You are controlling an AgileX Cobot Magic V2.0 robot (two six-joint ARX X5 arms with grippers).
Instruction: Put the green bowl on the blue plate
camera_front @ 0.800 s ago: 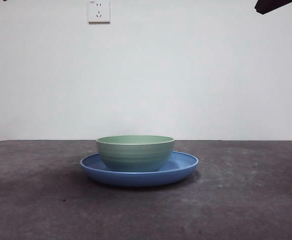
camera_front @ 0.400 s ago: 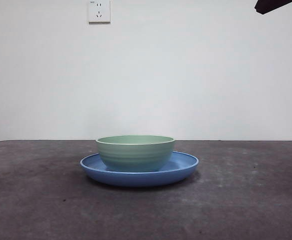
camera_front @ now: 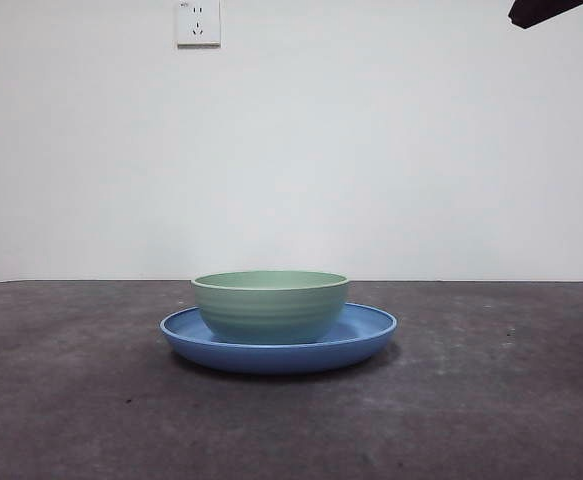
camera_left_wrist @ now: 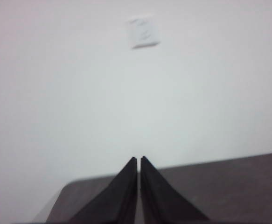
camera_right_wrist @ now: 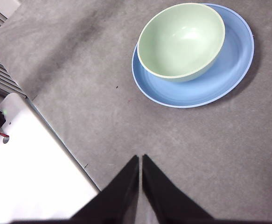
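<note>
Bowl placement looked complete. The green bowl [camera_front: 270,305] sat upright inside the blue plate [camera_front: 371,335], resting on the plate's floor; from the right wrist view it lay off-centre, crowding one side of the rim and leaving a broad blue crescent bare on the other side. Nothing gripped it.

The right claw [camera_right_wrist: 140,161] hung high above the table [camera_front: 491,400], well clear of the plate, jaws pressed together and holding nothing. The left claw [camera_left_wrist: 139,163] was likewise clenched on nothing, aimed at the white wall with a wall socket [camera_left_wrist: 144,31] ahead of it; neither bowl nor plate showed in its view. In the front view only a black tip [camera_front: 543,10] showed at a top corner, well above the plate; which arm it belonged to could not be told from that view.

Judgement: task done as far as could be seen; at most, the arms had parking left to do.

Count: one green bowl, one blue plate, one wall socket, two claws. No other loose items on the table near the plate.
</note>
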